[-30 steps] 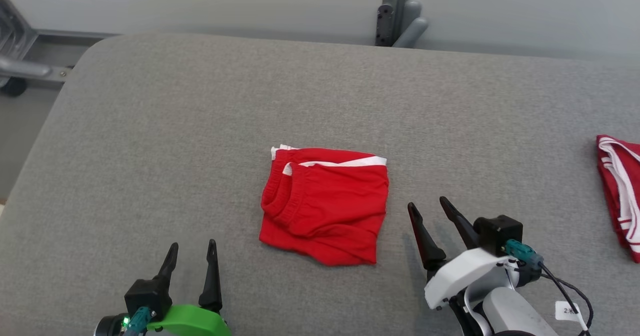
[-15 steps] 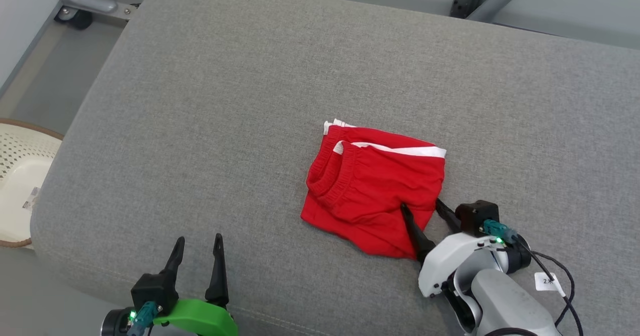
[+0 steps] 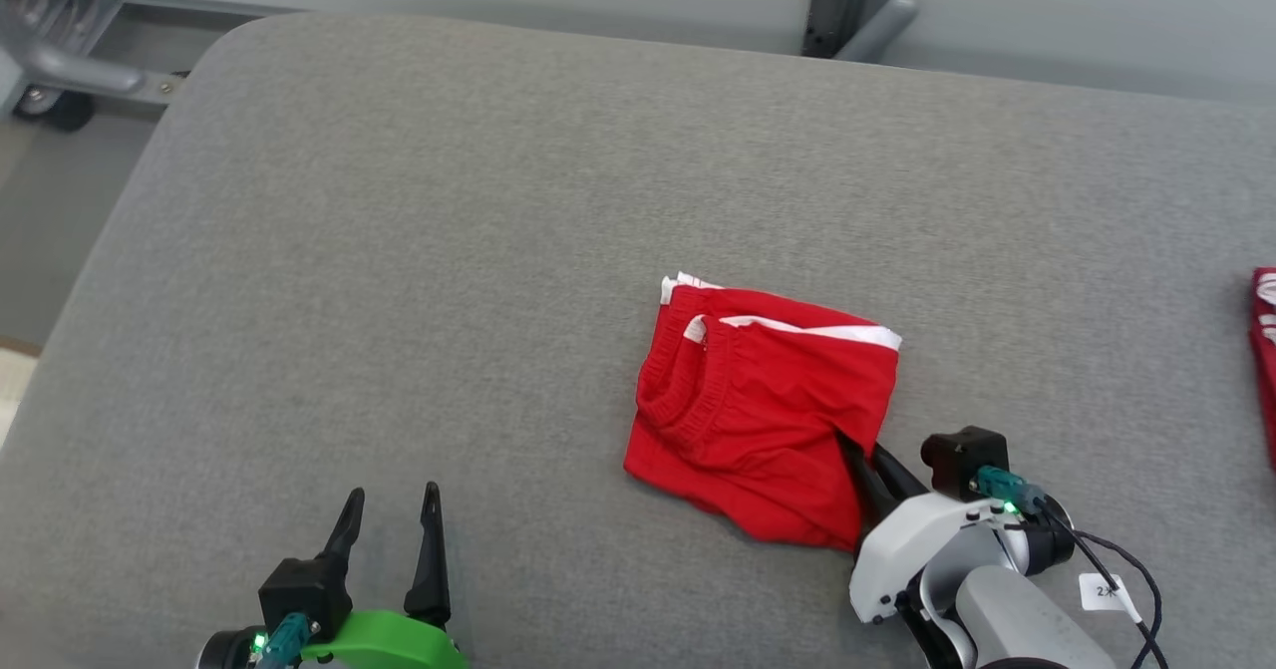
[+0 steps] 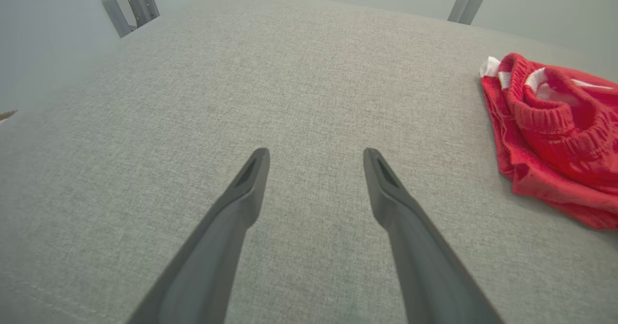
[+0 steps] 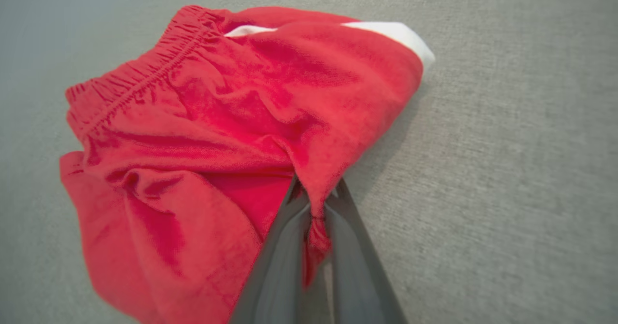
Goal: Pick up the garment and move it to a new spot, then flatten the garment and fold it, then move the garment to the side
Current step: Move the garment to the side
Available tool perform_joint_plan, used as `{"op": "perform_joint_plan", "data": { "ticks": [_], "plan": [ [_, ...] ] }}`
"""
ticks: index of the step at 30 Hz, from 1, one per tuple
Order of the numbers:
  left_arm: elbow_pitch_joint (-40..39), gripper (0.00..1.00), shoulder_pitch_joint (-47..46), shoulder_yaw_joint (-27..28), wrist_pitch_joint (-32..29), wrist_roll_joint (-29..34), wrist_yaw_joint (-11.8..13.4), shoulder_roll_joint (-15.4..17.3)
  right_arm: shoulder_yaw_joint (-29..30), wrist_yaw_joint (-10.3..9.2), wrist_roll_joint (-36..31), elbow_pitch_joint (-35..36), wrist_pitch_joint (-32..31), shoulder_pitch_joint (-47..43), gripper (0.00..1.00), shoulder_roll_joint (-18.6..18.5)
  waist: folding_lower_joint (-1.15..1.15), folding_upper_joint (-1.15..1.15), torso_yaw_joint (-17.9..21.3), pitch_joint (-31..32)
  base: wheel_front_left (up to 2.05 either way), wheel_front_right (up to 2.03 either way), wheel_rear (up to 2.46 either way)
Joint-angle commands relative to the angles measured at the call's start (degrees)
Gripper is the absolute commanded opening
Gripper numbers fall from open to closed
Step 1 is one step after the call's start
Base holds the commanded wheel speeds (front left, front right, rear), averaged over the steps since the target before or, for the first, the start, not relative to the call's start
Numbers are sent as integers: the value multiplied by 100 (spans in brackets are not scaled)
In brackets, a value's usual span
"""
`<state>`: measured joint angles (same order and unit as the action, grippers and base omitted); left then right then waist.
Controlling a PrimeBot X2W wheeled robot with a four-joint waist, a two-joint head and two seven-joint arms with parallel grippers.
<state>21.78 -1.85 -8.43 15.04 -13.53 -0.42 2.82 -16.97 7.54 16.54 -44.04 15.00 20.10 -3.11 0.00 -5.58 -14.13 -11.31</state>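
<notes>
Garment point(image 3: 768, 400): folded red knit, white trim | right end effector point(image 3: 859, 445) pinching its corner | left end effector point(image 3: 393, 492) wide

Two arms, dark long-fingered grippers.
Left gripper point(image 3: 394, 492), green wrist: fingers spread apart. Right gripper point(image 3: 862, 448), white wrist: fingers pinched on red cloth garment point(image 3: 768, 400).
</notes>
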Motion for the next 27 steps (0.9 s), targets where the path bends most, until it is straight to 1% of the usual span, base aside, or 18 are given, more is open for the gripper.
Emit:
{"op": "perform_joint_plan", "data": {
  "ticks": [1, 6, 11, 15, 18, 21, 24, 27],
  "plan": [
    [1, 100, 46, 9, 13, 40, -19, 18, 32, -11, -35, 14, 2, -136, 0, -39, 0, -1, 653, 322, 0, 0, 0],
    [-13, 100, 58, -39, 12, 26, -50, 19, 60, -12, -60, 97, 4, -323, 0, -21, 0, -1, 1600, 441, 0, 0, 0],
    [-6, 100, 2, -103, 12, -11, -63, 19, -64, -11, -21, 209, 4, -449, 0, -11, 0, -1, 2546, 475, 0, 0, 0],
    [-14, 100, -128, -205, 12, -41, -77, 17, -163, -11, 56, 249, 5, -498, 0, -40, 0, -1, 3082, 455, 0, 0, 0],
    [-55, 100, -188, -263, 12, -91, -53, 19, -247, -11, 167, 278, 5, -452, 0, -71, 0, -1, 3332, 412, 0, 0, 0],
    [-93, 100, -244, -356, 12, -62, -59, 20, -369, -11, 255, 322, 5, -339, 0, -93, 0, -1, 3479, 325, 0, 0, 0],
    [-109, 100, -341, -425, 12, 25, -74, 21, -456, -11, 320, 326, 5, -230, 0, -171, 0, -1, 3477, 147, 0, 0, 0],
    [-103, 100, -439, -486, 12, 94, -104, 23, -557, -11, 338, 392, 5, -15, 0, -267, 0, -1, 3351, -80, 0, 0, 0]
  ]
}}
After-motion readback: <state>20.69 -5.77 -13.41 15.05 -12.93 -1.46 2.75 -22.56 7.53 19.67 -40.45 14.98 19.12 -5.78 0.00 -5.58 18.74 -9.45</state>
